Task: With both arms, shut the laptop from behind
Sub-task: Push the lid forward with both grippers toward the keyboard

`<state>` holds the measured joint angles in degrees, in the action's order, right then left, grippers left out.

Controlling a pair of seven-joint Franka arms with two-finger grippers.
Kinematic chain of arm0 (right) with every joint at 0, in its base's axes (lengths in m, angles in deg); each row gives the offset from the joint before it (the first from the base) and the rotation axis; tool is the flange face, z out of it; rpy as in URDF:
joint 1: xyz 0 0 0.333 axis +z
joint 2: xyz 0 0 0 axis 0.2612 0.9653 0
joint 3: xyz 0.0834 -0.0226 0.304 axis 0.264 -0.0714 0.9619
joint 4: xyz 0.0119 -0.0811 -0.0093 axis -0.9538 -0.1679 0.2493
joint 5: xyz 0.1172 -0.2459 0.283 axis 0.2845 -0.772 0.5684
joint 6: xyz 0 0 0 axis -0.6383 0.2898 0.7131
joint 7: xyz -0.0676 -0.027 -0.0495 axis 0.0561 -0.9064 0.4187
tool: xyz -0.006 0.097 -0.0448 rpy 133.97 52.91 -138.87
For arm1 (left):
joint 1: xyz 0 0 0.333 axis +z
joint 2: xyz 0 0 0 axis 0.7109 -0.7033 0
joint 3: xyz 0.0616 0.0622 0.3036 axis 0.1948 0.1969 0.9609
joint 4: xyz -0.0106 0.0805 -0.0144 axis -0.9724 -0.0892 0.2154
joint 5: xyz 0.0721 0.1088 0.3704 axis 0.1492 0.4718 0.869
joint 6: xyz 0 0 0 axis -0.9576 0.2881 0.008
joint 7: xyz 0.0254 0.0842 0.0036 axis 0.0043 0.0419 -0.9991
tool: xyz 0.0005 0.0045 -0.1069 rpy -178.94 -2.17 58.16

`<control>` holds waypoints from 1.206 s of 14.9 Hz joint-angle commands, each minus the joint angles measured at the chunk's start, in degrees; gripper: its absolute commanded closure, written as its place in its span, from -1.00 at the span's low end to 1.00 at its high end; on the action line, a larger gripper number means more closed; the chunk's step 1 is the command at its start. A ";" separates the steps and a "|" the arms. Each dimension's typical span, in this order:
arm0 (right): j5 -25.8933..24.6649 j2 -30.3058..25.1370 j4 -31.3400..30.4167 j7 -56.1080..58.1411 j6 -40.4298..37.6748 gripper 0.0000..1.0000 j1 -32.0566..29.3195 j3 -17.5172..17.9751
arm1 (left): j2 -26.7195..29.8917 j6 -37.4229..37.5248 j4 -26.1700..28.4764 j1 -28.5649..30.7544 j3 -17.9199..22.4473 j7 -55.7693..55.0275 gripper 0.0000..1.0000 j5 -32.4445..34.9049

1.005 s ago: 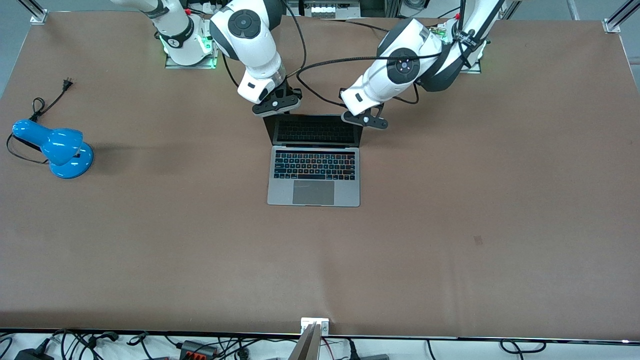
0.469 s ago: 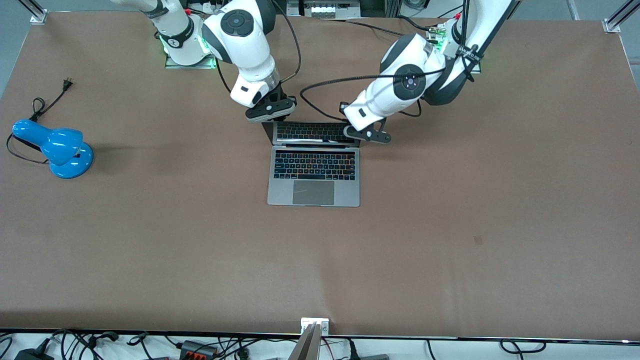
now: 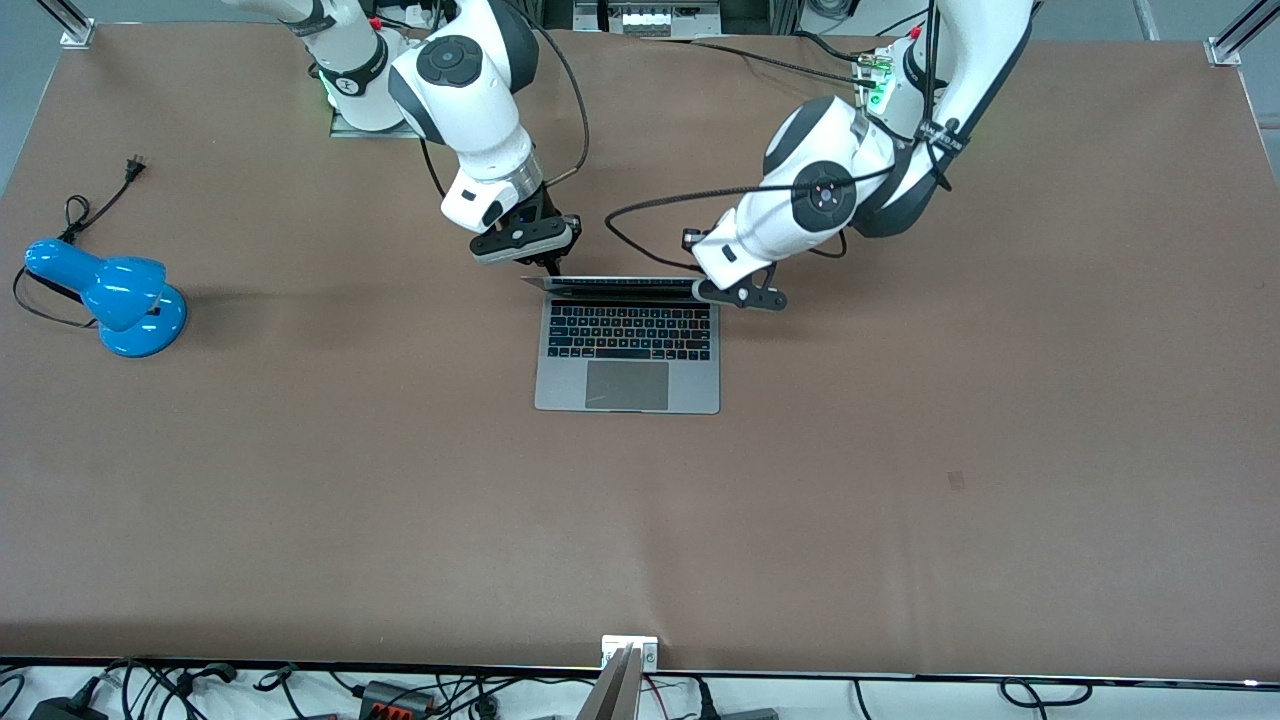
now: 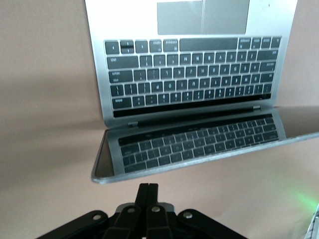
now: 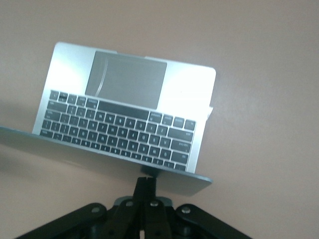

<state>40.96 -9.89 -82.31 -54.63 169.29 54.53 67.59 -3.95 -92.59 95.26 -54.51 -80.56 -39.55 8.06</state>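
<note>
The silver-grey laptop (image 3: 628, 385) lies mid-table with its lid (image 3: 620, 285) tipped over the black keyboard, so the front view shows it almost edge-on. My right gripper (image 3: 552, 268) is shut, and its fingertips are at the back of the lid at the corner toward the right arm's end. In the right wrist view my right gripper (image 5: 145, 180) meets the lid's grey back (image 5: 99, 158). My left gripper (image 3: 714, 291) is shut at the lid's corner toward the left arm's end. In the left wrist view my left gripper (image 4: 148, 185) sits just short of the lid's top edge (image 4: 199, 162), with the keyboard (image 4: 194, 74) mirrored in the screen.
A blue desk lamp (image 3: 110, 295) with a black cord and plug (image 3: 133, 166) stands toward the right arm's end of the table. A metal bracket (image 3: 629, 646) and loose cables sit at the table edge nearest the front camera.
Both grippers have moved toward the front camera, pushing the lid from its back. The lid has swung from leaning open to tilted over the keyboard.
</note>
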 commanded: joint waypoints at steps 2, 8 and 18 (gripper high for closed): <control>-2.65 1.48 0.59 -0.03 4.20 1.00 -2.99 0.15 | -4.57 0.34 -5.60 -0.55 1.47 -1.35 1.00 1.53; -2.65 8.60 2.96 0.06 14.93 1.00 -5.54 0.15 | -8.44 0.34 -8.94 -0.55 2.00 -3.10 1.00 6.19; -2.74 19.94 11.92 0.41 16.00 1.00 -6.69 -0.55 | -17.22 -0.71 -17.64 -0.99 2.26 -4.77 1.00 10.32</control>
<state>39.35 7.09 -72.81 -54.35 184.23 48.20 66.94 -18.46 -93.13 81.66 -54.73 -78.60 -42.75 16.40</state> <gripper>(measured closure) 0.987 0.991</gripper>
